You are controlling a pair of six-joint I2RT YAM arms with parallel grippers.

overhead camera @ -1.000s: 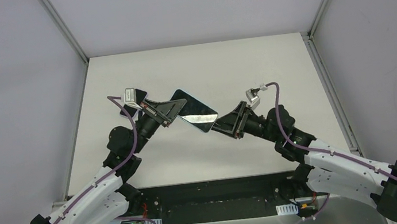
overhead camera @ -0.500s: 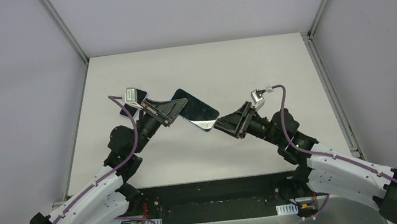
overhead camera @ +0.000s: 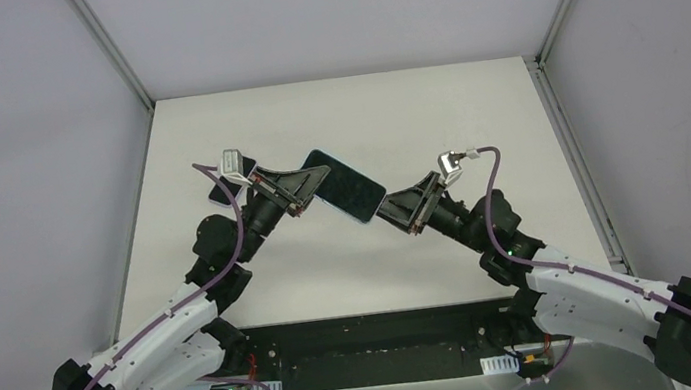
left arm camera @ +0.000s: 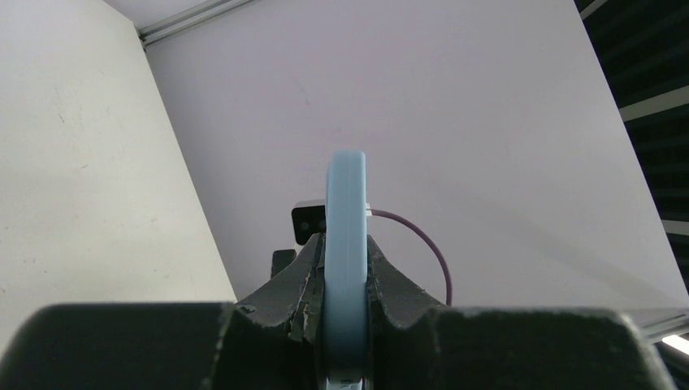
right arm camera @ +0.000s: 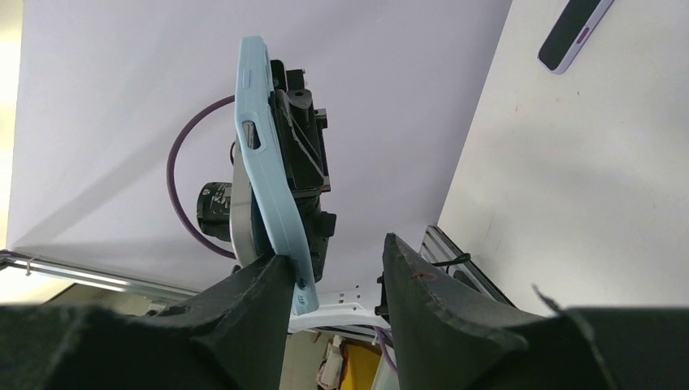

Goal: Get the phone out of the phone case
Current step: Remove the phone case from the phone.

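The phone [overhead camera: 351,189], dark screen up, sits in a light blue phone case [left arm camera: 345,203] and is held above the table. My left gripper [overhead camera: 318,181] is shut on the case's left end; in the left wrist view [left arm camera: 345,244] both fingers press its edge. My right gripper [overhead camera: 385,212] is at the phone's lower right corner. In the right wrist view it [right arm camera: 337,248] stands open, and the case [right arm camera: 260,154] bends away from the phone's silver edge [right arm camera: 238,223]. The case's corner lies against the inner face of the left finger [right arm camera: 260,284].
A second dark phone with a pale rim [right arm camera: 573,32] lies flat on the white table [overhead camera: 432,113], mostly hidden under the left wrist in the top view. Grey walls and metal rails [overhead camera: 566,136] bound the table.
The left gripper has risen slightly with the phone, whose screen has lost its glare. The right gripper has followed the phone's lower right corner, its wrist turning.
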